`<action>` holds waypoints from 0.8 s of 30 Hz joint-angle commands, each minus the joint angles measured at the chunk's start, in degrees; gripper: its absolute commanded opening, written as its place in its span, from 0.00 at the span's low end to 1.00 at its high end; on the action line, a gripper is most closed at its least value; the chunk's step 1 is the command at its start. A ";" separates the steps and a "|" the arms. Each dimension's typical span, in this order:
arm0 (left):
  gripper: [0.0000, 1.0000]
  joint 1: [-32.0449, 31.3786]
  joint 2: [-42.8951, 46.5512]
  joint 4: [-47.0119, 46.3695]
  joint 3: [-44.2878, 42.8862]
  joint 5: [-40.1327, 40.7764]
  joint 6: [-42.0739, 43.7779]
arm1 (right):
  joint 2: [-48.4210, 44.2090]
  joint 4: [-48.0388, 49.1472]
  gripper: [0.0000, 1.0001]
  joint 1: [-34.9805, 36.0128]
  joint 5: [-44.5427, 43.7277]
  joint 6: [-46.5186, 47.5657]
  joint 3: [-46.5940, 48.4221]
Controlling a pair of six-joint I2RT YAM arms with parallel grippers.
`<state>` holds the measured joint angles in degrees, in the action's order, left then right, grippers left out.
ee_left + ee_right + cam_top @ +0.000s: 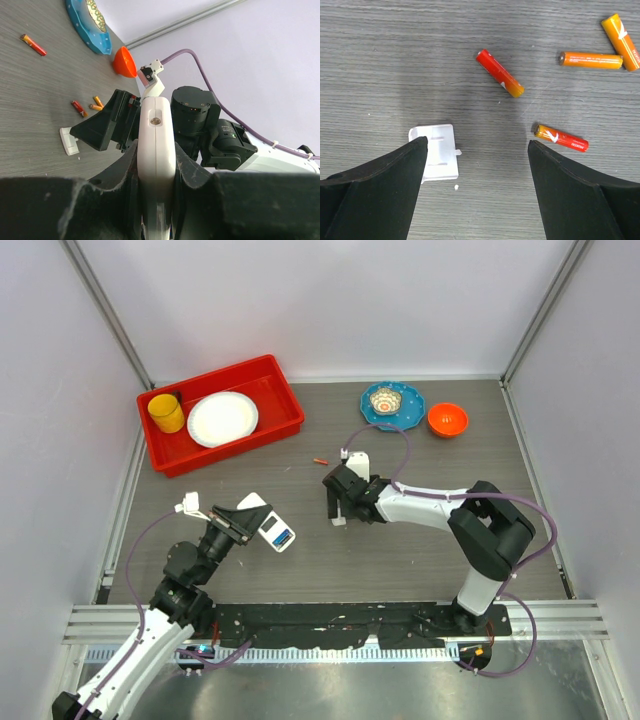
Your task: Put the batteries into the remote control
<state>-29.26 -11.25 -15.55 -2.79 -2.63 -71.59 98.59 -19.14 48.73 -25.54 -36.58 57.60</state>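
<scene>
My left gripper (156, 172) is shut on the remote control (156, 135), a white handset seen edge-on between the pads. From above, the remote control (276, 532) sticks out of the left gripper (245, 522) well above the table, its small screen facing up. The right gripper (477, 145) hovers open above the table with nothing between its fingers. Several orange-red batteries lie loose under it: one (561, 138) near the right fingertip, another (500, 73) farther ahead, two more (591, 60) at the far right. A single battery (320, 460) lies apart. A white cover piece (437, 152) rests by the left fingertip.
A red tray (278, 405) at the back left holds a white plate (222, 418) and a yellow cup (166, 412). At the back right stand a blue plate (410, 410) with a small bowl on it and an orange bowl (447, 419).
</scene>
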 commanded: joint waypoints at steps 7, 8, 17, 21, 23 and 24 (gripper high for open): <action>0.00 -0.10 0.08 -2.73 2.44 -0.18 -0.39 | -1.99 2.87 0.87 0.31 1.81 -0.60 0.40; 0.00 -0.10 0.00 -2.73 2.44 -0.27 -0.39 | -1.73 2.79 0.87 0.31 1.81 -0.69 0.40; 0.00 -0.10 0.08 -2.73 2.44 -0.27 -0.48 | -1.20 3.58 0.87 0.66 2.69 -0.86 0.23; 0.00 -0.10 -0.09 -2.82 2.44 -0.27 -0.56 | -0.68 3.58 0.87 0.75 2.78 -0.86 0.32; 0.00 -0.10 0.17 -2.73 2.44 -0.35 -0.57 | -0.32 3.40 0.87 0.75 2.60 -0.86 0.32; 0.00 -0.10 0.08 -2.64 2.44 -0.35 -0.57 | -0.24 3.23 0.87 0.84 2.51 -0.86 0.32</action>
<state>-29.26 -11.27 -15.57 -2.79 -2.63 -71.64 98.61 -17.19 49.12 -22.39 -36.75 57.56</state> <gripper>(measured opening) 0.257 0.868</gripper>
